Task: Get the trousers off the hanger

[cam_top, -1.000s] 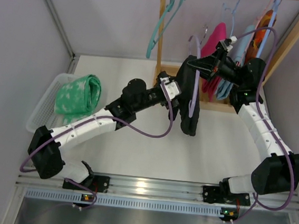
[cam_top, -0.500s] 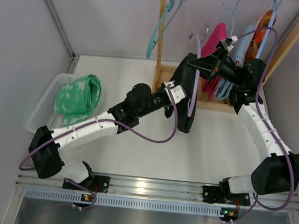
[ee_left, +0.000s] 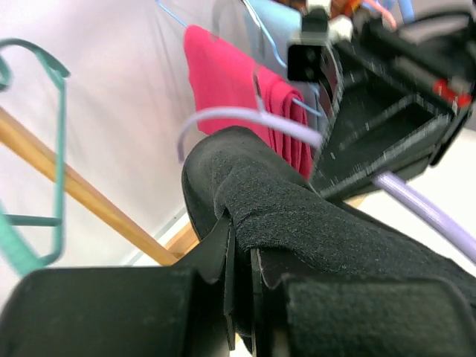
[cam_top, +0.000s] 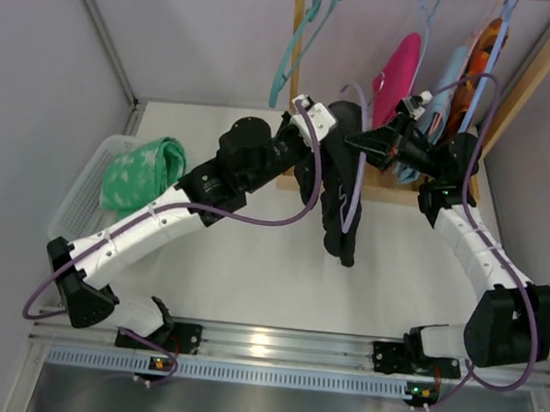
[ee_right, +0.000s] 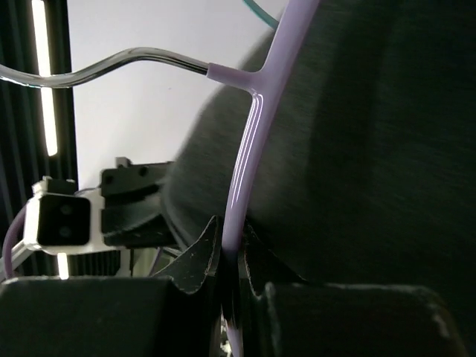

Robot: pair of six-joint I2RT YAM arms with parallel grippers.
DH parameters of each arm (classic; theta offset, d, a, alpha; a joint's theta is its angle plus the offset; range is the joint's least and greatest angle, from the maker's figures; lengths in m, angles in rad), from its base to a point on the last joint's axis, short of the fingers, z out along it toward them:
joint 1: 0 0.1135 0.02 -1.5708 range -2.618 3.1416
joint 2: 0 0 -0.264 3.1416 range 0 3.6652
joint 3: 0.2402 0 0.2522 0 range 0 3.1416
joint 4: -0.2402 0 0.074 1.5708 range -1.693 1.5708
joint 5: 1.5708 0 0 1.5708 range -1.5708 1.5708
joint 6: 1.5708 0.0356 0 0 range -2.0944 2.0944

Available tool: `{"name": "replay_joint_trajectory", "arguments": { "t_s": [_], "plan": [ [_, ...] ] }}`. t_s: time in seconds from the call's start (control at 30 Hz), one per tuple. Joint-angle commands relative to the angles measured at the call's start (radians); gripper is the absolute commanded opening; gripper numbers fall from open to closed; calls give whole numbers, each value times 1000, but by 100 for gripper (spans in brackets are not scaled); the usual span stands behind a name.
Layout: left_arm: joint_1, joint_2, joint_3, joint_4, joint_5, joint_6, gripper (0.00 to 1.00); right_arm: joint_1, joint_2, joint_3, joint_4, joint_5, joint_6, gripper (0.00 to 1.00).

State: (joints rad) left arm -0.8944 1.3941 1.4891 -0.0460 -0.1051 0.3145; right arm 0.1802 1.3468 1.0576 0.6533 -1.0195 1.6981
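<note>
Overhead camera, above and behind the arm bases, looks down and forward over the whole desk (cam_top: 248,281): a wide shot with both arms in frame. Left wrist camera (ee_right: 58,221) sits right behind the left end effector (ee_left: 239,253), aimed out past its tips and pressed close to the black trousers (ee_left: 327,223). Right wrist camera (ee_left: 307,61) is just as tight behind the right end effector (ee_right: 227,242), looking along the lilac hanger (ee_right: 253,141). The two face each other, and all three views share the trousers and hanger.
</note>
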Motion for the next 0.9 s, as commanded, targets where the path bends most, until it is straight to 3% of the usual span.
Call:
{"name": "replay_joint_trajectory", "arguments": {
  "t_s": [0.0,0.4,0.6,0.77,0.87],
  "plan": [
    [8,-80,177,134,-48,-35,0,-22,-17,-33,92,-22,-31,0],
    [38,-23,502,103,-139,58,0,-30,-9,-100,147,-27,-31,0],
    [92,2,664,104,-107,29,0,-27,-17,-128,114,-31,-54,0],
    [155,-40,674,90,26,-125,0,-21,-28,-154,77,-30,-95,0],
    [271,-73,666,72,73,-299,0,-16,-32,-157,74,-39,-94,0]
  ]
}}
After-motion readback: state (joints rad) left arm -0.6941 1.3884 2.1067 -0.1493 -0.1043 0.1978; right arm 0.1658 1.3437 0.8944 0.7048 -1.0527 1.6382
